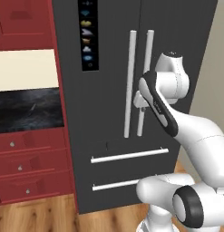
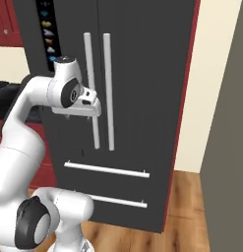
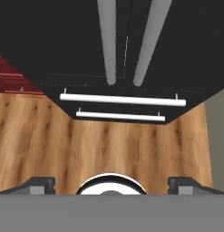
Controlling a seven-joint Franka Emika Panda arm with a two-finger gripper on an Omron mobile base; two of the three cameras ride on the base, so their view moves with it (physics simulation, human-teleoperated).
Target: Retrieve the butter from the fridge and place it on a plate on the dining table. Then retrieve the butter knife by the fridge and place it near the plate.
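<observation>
Left base view: I stand before the fridge [image 1: 131, 90], its doors shut, my arm raised from the lower right. My gripper [image 1: 139, 103] hangs in front of the two upright handles [image 1: 130, 84], at about their middle height; my own wrist hides the fingers here. Two drawer handles [image 1: 129, 155] run crosswise below. The icon panel [image 1: 88, 34] sits on the left door. Left of the fridge are red drawers [image 1: 27, 165] under a black stone counter [image 1: 27, 111].

Right base view: my arm comes up from the lower left and my gripper [image 2: 93, 110] only overlaps the left upright handle [image 2: 91, 88], just beside the right one [image 2: 108, 91]. The fingers neither straddle the bar nor touch it. The wooden floor [image 2: 187, 206] shows at the lower right.

Hand view: looking down the fridge front, both uprights [image 3: 108, 41] run away from me, with the two drawer bars [image 3: 122, 99] beyond and floor [image 3: 109, 149] below. My fingertips [image 3: 41, 185] stand wide apart at the bottom corners, released, nothing between them.
</observation>
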